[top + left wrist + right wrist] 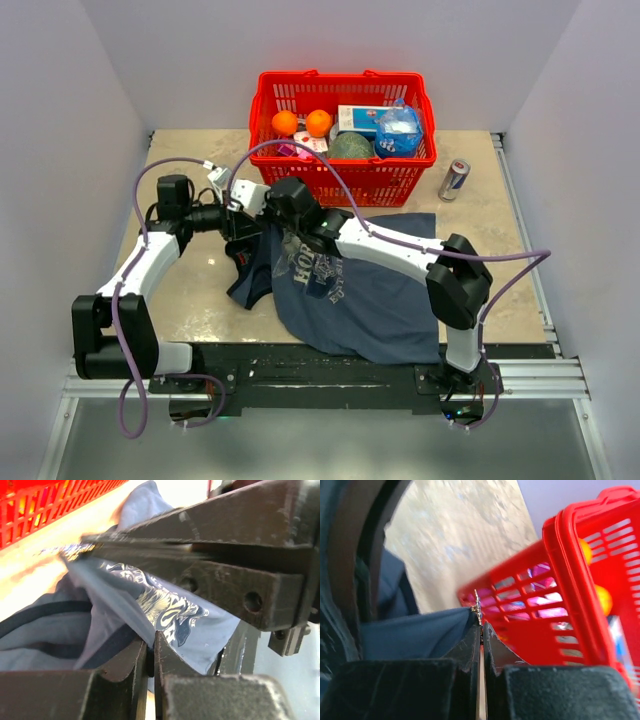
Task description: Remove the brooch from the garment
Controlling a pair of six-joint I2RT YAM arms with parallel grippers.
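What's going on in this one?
Two robot arms are working on a navy T-shirt lying on the table in front of a red basket. The right hand is shut on a raised fold of the shirt, with a small glinting metal piece, probably the brooch, at its tip. The left hand is pinched on the cloth close beside it. The brooch does not look free of the shirt yet.

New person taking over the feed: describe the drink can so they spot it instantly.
Find the red basket at the far edge of the table. Just off its right end, alone on bare tabletop, is the can. It is slim, silver and blue, the only small item outside the basket, clear of the T-shirt.
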